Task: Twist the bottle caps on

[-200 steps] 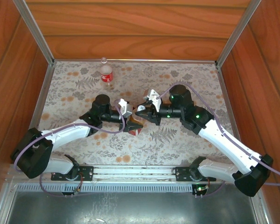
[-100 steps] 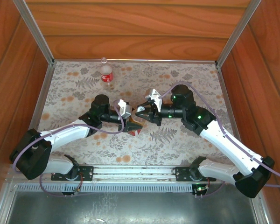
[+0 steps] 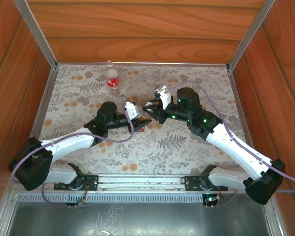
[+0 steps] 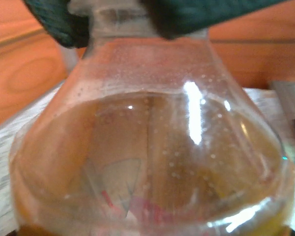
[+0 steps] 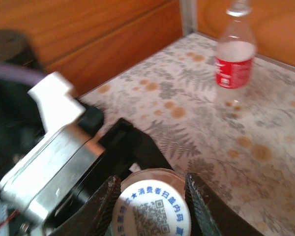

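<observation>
The amber bottle (image 4: 147, 147) is held up above mid-table, seen very close in the left wrist view. My left gripper (image 3: 139, 121) is shut on its body (image 3: 144, 128) from the left. My right gripper (image 5: 150, 186) is shut on the white bottle cap (image 5: 150, 209), which has blue print and sits on top of the amber bottle. The right gripper's dark fingers (image 4: 54, 22) flank the neck in the left wrist view. From the top view, my right gripper (image 3: 148, 110) reaches in from the right. The red-and-white labelled bottle (image 3: 111, 77) stands upright and alone at the back left, also visible as the labelled bottle (image 5: 235, 54).
Wooden walls (image 3: 147, 34) with aluminium corner posts (image 3: 37, 32) enclose the floral tabletop (image 3: 187, 142). A metal rail (image 3: 137, 182) runs along the near edge at the arm bases. Purple cables loop over both arms.
The left gripper's jaws have narrowed onto the amber bottle. My right gripper has swung back and turned over the cap. The bottle has shifted slightly toward the back.
</observation>
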